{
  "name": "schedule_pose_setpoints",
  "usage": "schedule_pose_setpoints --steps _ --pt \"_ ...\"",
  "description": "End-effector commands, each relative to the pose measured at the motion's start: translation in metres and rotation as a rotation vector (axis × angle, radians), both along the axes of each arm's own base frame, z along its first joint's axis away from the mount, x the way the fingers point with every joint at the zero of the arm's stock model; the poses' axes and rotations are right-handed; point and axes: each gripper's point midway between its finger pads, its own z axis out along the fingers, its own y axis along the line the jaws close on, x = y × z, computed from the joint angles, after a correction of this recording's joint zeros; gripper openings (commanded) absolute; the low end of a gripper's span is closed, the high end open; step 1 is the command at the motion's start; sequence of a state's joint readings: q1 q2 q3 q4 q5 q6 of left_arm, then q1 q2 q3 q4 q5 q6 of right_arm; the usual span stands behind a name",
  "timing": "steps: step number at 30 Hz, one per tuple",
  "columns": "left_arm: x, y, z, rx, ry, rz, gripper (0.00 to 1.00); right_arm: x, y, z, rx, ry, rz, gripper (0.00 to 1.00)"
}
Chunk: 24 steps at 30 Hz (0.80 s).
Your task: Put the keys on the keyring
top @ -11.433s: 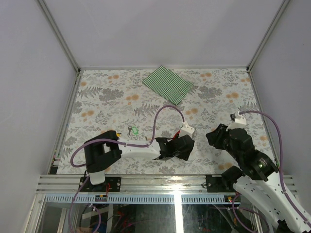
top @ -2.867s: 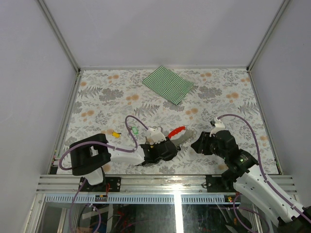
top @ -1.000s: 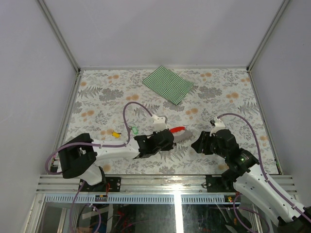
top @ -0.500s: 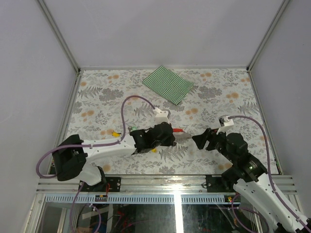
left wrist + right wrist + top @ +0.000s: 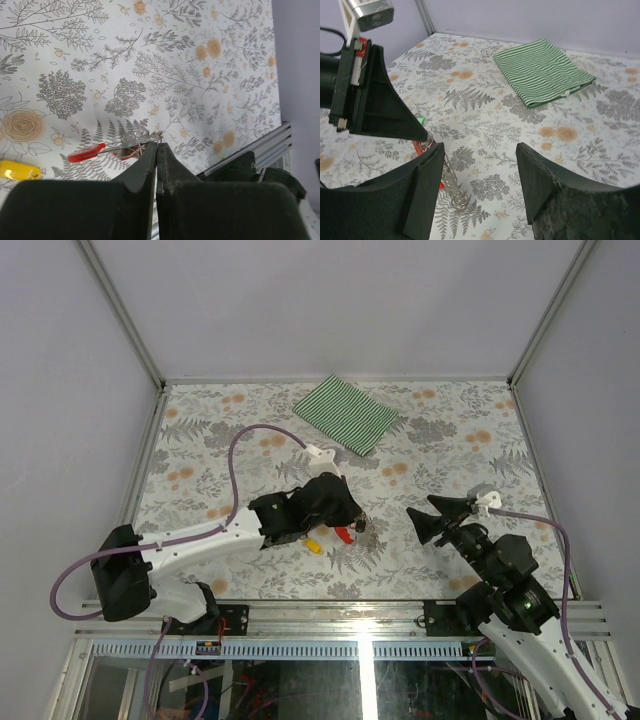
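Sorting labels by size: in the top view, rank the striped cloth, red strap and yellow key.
1. Striped cloth, clearly largest.
2. Red strap and yellow key: look alike, unranked; the strap is partly hidden.

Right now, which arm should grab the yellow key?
Right, probably. The right tool is open and empty, so it is free to reach for the yellow key. The left tool is shut and busy pinching the keyring.

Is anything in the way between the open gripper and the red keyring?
Nothing visible. Only bare table lies between the right gripper and the keyring. The left gripper holds its ring end.
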State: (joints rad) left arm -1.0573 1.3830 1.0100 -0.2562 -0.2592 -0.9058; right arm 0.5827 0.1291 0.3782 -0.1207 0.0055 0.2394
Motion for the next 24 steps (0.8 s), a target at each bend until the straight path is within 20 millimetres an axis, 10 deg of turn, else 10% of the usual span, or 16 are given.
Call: schedule_pose_setpoints --steps 1,24 --pt "0.008 -0.002 0.037 -0.086 0.026 0.054 0.0 -0.01 0.008 0.051 -0.06 -0.231 0.086 0.64" --pt "0.009 0.008 0.076 -0.226 0.149 0.199 0.0 -0.032 0.051 0.048 -0.421 -0.593 0.428 0.59"
